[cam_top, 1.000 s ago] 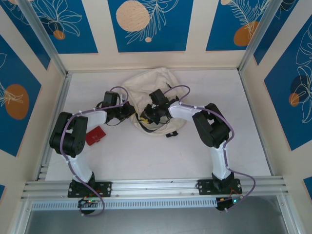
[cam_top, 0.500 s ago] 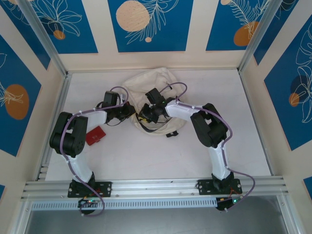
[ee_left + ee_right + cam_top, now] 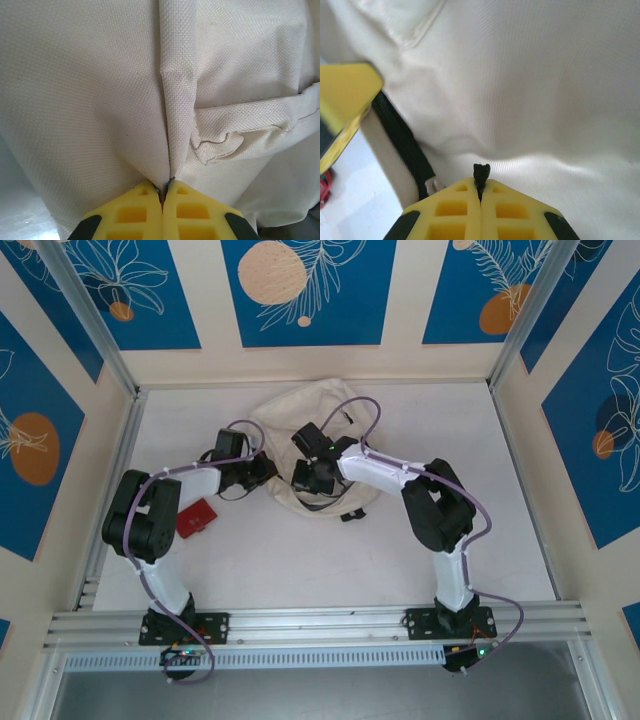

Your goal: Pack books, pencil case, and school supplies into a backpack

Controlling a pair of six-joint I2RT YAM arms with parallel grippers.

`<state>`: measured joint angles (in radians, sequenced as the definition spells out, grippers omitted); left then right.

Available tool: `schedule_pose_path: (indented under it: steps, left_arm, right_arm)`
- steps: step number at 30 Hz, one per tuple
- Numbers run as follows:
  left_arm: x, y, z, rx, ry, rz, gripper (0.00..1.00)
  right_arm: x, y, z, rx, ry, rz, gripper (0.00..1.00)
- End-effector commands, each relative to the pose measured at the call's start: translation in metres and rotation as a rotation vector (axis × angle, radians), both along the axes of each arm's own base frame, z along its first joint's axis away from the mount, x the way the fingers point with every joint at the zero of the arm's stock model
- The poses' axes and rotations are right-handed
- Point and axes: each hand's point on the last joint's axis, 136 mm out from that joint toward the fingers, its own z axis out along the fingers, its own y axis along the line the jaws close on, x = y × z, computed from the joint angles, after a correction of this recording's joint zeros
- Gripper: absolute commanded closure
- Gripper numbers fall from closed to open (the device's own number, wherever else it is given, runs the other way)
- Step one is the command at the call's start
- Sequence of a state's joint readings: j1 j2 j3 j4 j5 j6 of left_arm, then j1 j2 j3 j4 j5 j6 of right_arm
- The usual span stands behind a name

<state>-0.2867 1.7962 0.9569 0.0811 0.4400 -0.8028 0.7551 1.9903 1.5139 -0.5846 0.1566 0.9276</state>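
Two robot arms gripped a cream backpack (image 3: 300, 410) at the far middle of the counter (image 3: 420, 550).
The backpack lay slumped flat, its length running roughly from the far wall toward the arms; which end was its top could not be told. The left gripper (image 3: 163, 192) was clenched on a raised fold of its canvas. The right gripper (image 3: 481, 190) was clamped on a small black tab (image 3: 481, 172) beside a black strap (image 3: 400, 140).
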Motion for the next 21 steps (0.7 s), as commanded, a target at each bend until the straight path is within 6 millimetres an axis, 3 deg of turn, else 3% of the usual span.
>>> schedule_pose_path:
  steps: [1,16,19,21]
  left_arm:
    - [0.007,0.008,0.002,0.058,-0.014,0.033,1.00]
    - [0.013,0.012,0.003,0.090,-0.023,0.041,1.00]
    - [0.014,0.013,0.003,0.091,-0.024,0.046,1.00]
    - [0.013,0.008,0.006,0.065,-0.030,0.023,1.00]
  right_arm:
    - [-0.032,-0.039,0.002,-0.220,0.028,0.069,1.00]
    - [-0.082,-0.073,-0.010,-0.355,0.121,0.111,1.00]
    - [-0.080,-0.071,-0.003,-0.328,0.101,0.111,1.00]
    - [-0.074,-0.055,0.002,-0.235,0.070,0.127,1.00]
